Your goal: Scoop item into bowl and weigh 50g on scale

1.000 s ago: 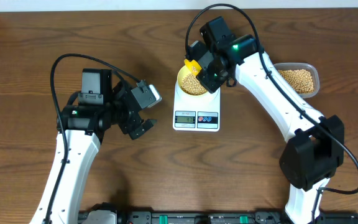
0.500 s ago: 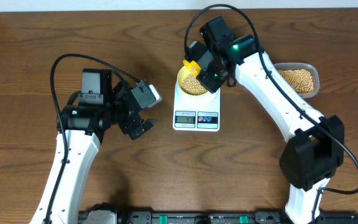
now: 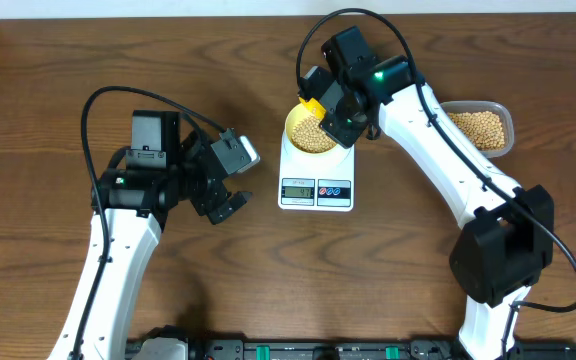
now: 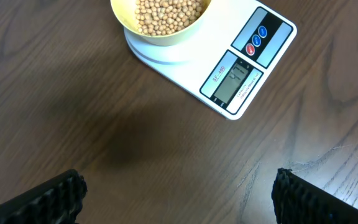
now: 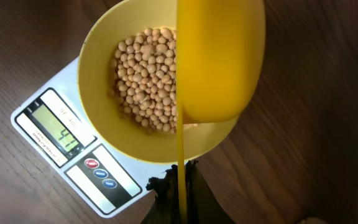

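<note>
Wooden table [image 3: 268, 280]; tan beans [image 5: 142, 74] in bowl [image 5: 98, 74]; right fingers [image 3: 320, 102] clamp scoop [image 5: 219, 62], left fingers [image 3: 228, 206] splayed.

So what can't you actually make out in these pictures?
- Scale display: too small from overhead, digits unclear in both wrist views.
- Scoop: the right wrist view shows only its underside, so whether it's empty is hidden.
- Tub: overhead, the right arm covers its left end.

Left arm [image 3: 108, 255] bent at the elbow, forearm pointing inward, left gripper [image 3: 226, 207] with jaws spread wide, nothing between them, right arm [image 3: 438, 150] stretched forward and inward, wrist tilted down, right gripper [image 3: 318, 103] with jaws fully closed
</note>
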Available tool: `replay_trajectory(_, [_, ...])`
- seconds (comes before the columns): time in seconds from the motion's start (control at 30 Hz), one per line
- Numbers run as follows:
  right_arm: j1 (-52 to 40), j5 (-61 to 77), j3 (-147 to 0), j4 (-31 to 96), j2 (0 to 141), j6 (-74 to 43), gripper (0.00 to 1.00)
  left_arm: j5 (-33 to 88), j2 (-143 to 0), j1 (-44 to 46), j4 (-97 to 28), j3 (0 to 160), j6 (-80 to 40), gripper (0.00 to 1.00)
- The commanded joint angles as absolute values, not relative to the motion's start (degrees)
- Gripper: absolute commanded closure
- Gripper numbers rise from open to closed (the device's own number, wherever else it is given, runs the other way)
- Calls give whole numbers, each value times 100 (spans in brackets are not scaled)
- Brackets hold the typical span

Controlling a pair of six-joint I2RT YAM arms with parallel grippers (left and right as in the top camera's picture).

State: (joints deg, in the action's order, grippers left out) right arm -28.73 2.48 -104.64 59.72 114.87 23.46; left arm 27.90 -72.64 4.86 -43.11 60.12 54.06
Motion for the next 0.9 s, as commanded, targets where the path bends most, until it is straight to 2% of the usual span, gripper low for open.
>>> replay_trajectory(0.0, [-2897,161,-10608,5959,11539,2432,99,2755,-7299,462,-4324,5961,5459,2])
replay_trajectory(0.6, [-2884,163,-10608,5953,11539,2335,99,2755,-7299,462,-4324,5961,5461,2])
replay_trajectory(0.87, [-2753,539,-10610,5697,11467,1496,99,2755,-7299,462,-4324,5961,5461,2])
